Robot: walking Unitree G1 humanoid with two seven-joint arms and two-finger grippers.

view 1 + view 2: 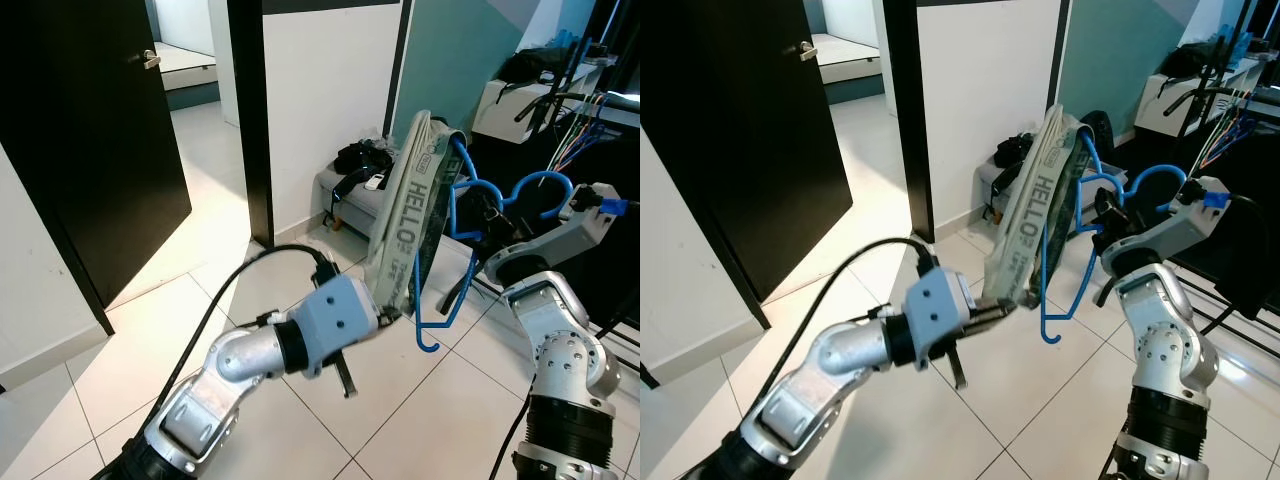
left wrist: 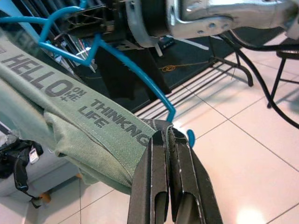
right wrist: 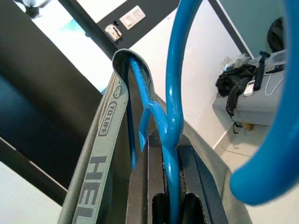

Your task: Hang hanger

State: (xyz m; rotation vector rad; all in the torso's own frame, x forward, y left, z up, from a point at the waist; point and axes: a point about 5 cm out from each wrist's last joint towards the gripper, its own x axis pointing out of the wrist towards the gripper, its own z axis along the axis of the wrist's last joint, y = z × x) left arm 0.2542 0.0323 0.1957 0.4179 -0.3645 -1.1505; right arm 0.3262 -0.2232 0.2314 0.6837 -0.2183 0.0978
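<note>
The blue hanger (image 1: 455, 235) is up in the air between the two arms, tilted, well above the white floor tiles (image 1: 200, 330). A grey-green pair of shorts with "HELLO" on the waistband is folded over it and hangs down its length; the top of the cloth wraps the hanger's upper corner, and the lower blue end curls out beneath the cloth.

The right gripper (image 3: 170, 186) holds the hanger near its hook (image 1: 540, 185): in the right wrist view the blue rod runs straight down between the two black fingers (image 3: 140, 186), and the jaws are clamped on it. The hook curves up just beside that gripper.

The left gripper (image 2: 172, 154) reaches in from below. In the left wrist view its jaws are pressed together on the waistband of the shorts, right where the hanger's bottom bend pokes out. The silver-and-pale-blue left arm (image 1: 320, 330) stretches across the middle of the scene, a black cable (image 1: 240, 280) looping behind it.

Behind the hanger stands a white wall (image 1: 330, 90) with a dark door frame. A black door (image 1: 90, 150) stands open to the left. At the foot of the wall sits a low grey bench (image 1: 350, 195) with black bags (image 1: 362, 157) on it. To the right are dark racks and bundled cables (image 1: 575, 130).
</note>
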